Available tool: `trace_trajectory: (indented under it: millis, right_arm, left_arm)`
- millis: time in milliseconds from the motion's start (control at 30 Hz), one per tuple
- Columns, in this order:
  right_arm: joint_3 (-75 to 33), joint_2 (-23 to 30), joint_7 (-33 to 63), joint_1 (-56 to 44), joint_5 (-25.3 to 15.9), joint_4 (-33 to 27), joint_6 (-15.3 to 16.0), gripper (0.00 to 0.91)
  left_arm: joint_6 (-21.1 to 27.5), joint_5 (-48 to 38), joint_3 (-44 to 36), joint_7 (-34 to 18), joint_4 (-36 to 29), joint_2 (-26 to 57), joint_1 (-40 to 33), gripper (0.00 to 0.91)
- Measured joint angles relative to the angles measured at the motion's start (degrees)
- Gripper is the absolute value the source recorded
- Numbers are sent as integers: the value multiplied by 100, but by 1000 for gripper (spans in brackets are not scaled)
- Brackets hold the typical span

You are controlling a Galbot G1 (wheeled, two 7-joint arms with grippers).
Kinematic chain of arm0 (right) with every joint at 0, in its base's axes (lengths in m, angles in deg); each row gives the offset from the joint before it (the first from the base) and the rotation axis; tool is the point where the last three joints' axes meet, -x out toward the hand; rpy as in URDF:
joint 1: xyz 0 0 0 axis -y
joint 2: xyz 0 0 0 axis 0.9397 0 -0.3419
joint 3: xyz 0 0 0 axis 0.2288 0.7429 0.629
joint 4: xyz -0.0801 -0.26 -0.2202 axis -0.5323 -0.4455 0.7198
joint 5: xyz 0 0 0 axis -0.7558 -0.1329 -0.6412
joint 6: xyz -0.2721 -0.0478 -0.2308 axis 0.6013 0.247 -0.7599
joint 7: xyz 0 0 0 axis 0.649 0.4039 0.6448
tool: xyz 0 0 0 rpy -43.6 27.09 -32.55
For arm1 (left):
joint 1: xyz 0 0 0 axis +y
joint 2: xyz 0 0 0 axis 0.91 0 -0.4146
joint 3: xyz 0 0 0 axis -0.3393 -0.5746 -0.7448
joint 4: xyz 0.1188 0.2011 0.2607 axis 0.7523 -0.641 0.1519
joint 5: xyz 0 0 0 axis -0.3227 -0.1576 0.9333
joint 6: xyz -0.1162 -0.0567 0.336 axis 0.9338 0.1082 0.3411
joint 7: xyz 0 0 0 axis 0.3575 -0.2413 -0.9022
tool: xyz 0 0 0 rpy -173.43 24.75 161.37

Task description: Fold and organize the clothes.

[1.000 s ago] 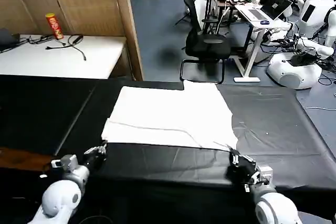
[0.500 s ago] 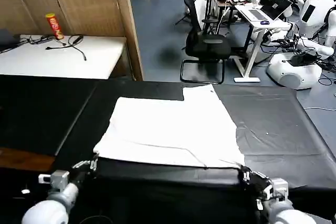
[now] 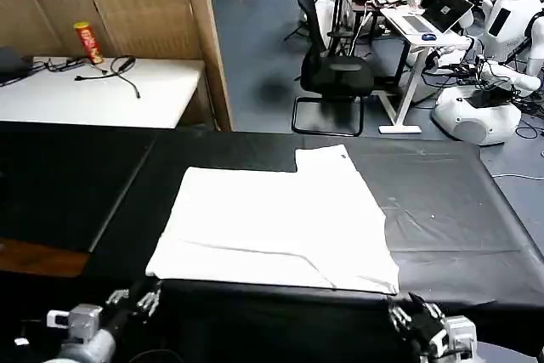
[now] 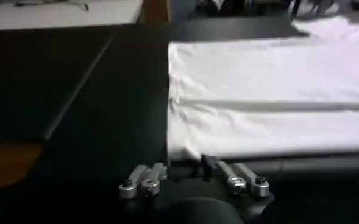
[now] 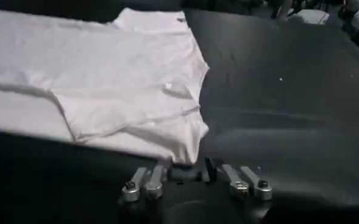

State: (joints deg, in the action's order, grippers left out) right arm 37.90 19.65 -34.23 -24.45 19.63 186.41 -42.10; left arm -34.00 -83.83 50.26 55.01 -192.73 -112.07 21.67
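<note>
The white T-shirt [image 3: 276, 223] lies flat, plain side up, print hidden, mid black tabletop [image 3: 450, 201]. At its near corners, the left gripper [image 3: 136, 302] and right gripper [image 3: 415, 316] sit spread and empty, their arms cut off.

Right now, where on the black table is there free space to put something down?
Bare black covering lies left of the white T-shirt, and more to its right. The near edge is crowded: the left gripper and right gripper sit open at the shirt's corners.
</note>
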Motion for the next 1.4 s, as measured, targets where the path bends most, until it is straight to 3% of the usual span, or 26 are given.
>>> trace_trajectory:
  millis: [167, 333, 500, 733, 1033, 1400]
  right_arm:
    - [263, -184, 1, 1365, 48, -659, -149, 878]
    - [850, -165, 65, 2985, 21, -1716, -155, 878]
    - [1553, -12, 45, 4505, -108, -3039, -187, 878]
    - [2311, 357, 114, 6158, -216, -4884, 53, 878]
    - [2664, 705, 199, 7297, 91, -6397, 736, 878]
    - [2733, 918, -9, 7578, -15, -7142, 493, 878]
  left_arm:
    - [-215, -153, 213, 227, -8, -13, -403, 878]
    - [-240, -209, -7, 322, 436, 111, -1546, 878]
    - [-218, -425, -550, 306, 1304, 307, -2989, 878]
    - [22, -913, -1558, 465, 2889, 526, -4973, 878]
    - [379, -779, -2730, 787, 4888, 244, -6716, 878]
    - [493, -588, -3079, 933, 5885, -57, -7269, 878]
